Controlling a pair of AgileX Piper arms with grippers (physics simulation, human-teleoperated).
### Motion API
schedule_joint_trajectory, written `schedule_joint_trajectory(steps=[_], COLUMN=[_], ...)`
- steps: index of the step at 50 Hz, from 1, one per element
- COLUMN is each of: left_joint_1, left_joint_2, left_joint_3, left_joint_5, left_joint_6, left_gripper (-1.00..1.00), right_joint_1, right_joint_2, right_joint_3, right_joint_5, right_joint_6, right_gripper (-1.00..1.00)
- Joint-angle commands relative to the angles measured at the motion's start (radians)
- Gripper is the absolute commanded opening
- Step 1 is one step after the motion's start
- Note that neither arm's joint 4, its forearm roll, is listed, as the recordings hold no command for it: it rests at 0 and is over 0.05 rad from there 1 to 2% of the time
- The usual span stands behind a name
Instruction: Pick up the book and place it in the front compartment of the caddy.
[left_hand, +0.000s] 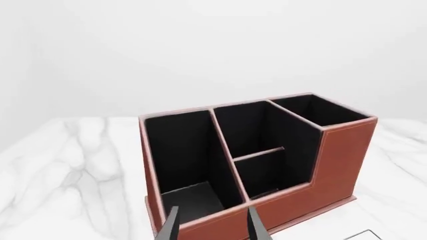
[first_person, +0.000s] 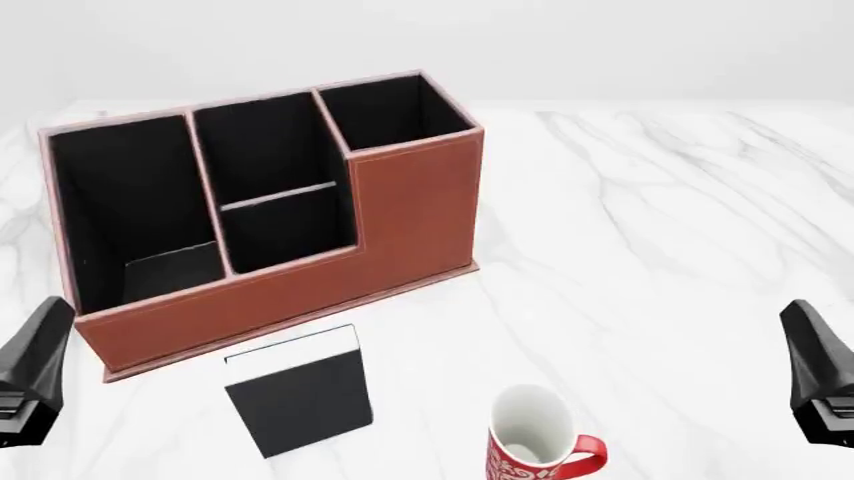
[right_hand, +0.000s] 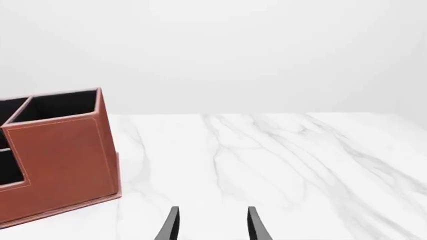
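The book (first_person: 299, 392), thin and black with a white page edge along its top, stands upright on the marble table (first_person: 641, 230) just near of the reddish-brown caddy (first_person: 414, 215). Left end effector (left_hand: 212, 225) and right end effector (right_hand: 212, 225) both stand apart, empty.

Thin black rectangular book (first_person: 299, 393) stands upright, white page edge up, just beside reddish-brown stitched leather caddy (first_person: 400, 225).
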Motion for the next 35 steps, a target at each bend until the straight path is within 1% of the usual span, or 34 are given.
schedule_joint_trajectory(steps=[1,7,8,13,16,21,25,26,27,29,32,35], left_joint_1=[-0.016,-0.012,0.000,-0.003,-0.003,-0.008,-0.012,-0.022,-0.039,-0.016,-0.011,-0.021], left_joint_2=[-0.001,0.000,0.000,0.011,0.000,0.001,0.005,0.012,0.003,0.000,0.000,0.001], left_joint_3=[-0.004,-0.001,-0.004,-0.006,-0.006,-0.002,-0.008,-0.020,-0.036,-0.073,-0.094,-0.138], left_joint_5=[-0.004,0.003,0.003,-0.008,0.008,0.002,0.015,0.026,0.042,0.058,0.083,0.127], left_joint_6=[-0.012,-0.004,0.011,0.004,0.014,0.019,0.010,0.016,-0.014,-0.006,0.018,0.027], left_gripper=[1.00,1.00,1.00,1.00,1.00,1.00,1.00,1.00,1.00,1.00,1.00,1.00], right_joint_1=[0.000,0.000,0.000,0.000,0.000,0.000,0.000,0.000,0.000,0.000,0.000,0.000], right_joint_2=[0.001,0.002,0.003,0.003,0.003,0.003,0.003,0.003,0.003,0.003,0.003,0.003], right_joint_3=[0.000,0.001,0.001,0.001,0.001,0.001,0.001,0.001,0.001,0.001,0.001,0.001], right_joint_5=[-0.001,-0.002,-0.002,-0.002,-0.002,-0.002,-0.002,-0.002,-0.002,-0.002,-0.002,-0.002], right_joint_6=[0.003,0.004,0.004,0.004,0.004,0.004,0.004,0.004,0.004,0.004,0.004,0.004], right_gripper=[1.00,1.00,1.00,1.00,1.00,1.00,1.00,1.00,1.00,1.00,1.00,1.00])
